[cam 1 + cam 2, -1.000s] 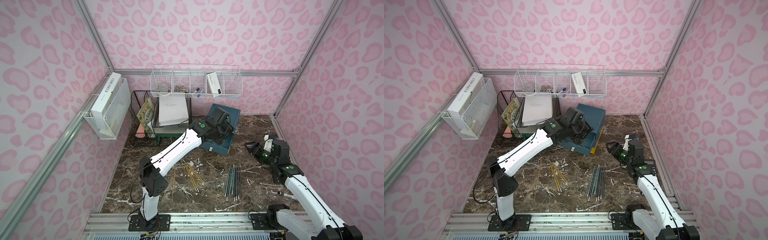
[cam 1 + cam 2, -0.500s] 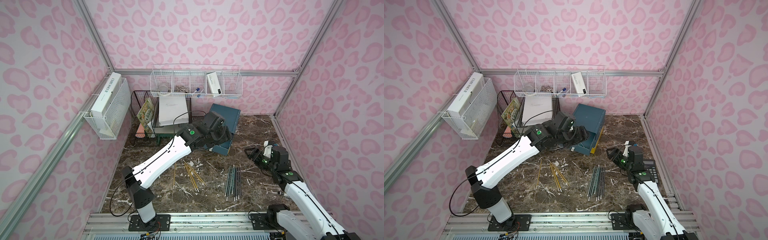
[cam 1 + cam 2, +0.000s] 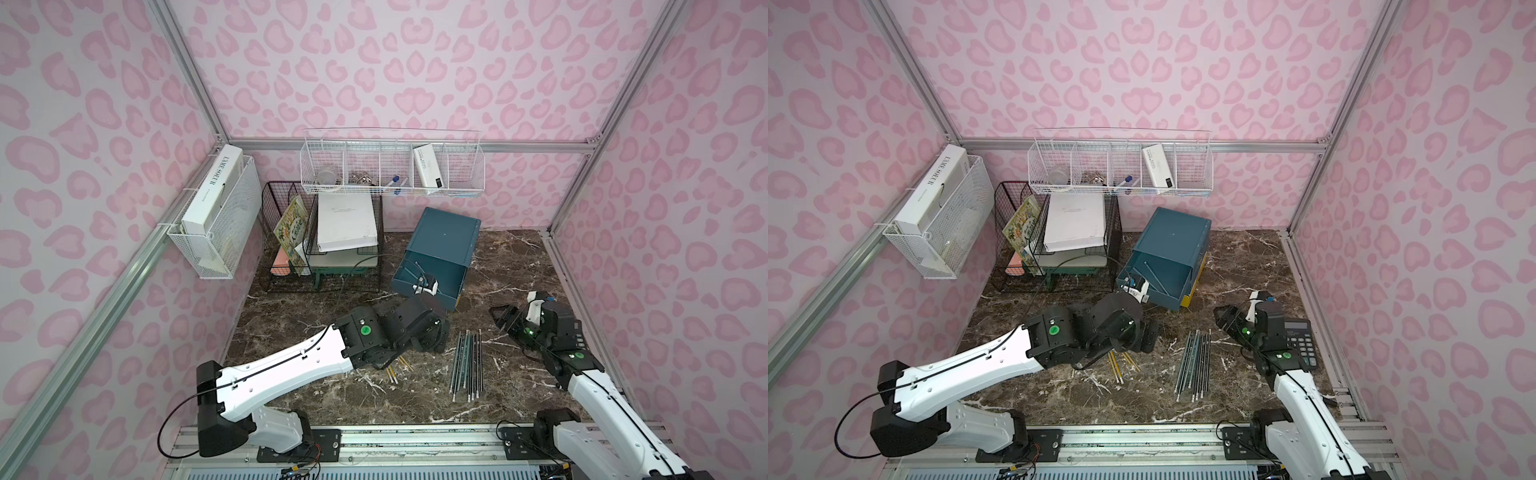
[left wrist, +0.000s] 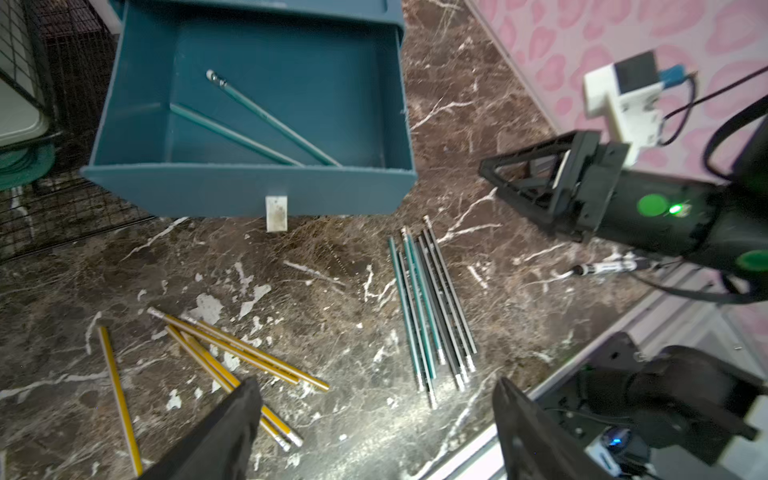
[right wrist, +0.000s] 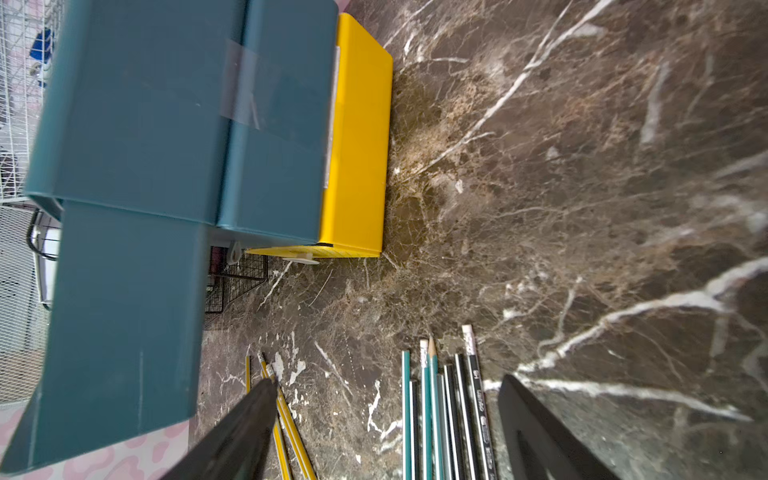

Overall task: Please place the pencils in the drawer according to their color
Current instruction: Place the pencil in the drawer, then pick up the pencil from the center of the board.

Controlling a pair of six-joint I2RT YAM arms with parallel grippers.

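Five yellow pencils (image 4: 239, 349), two loose teal pencils (image 4: 232, 134), perhaps eight bundled pencils (image 4: 432, 307).

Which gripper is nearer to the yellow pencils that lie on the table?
Left. The left gripper hangs close to the yellow pencils, partly over them. The right gripper is farther away, on the other side of the teal and black pencils.

The left hand (image 4: 376, 386) has drawn back from the drawer (image 4: 249, 189), opening wider.
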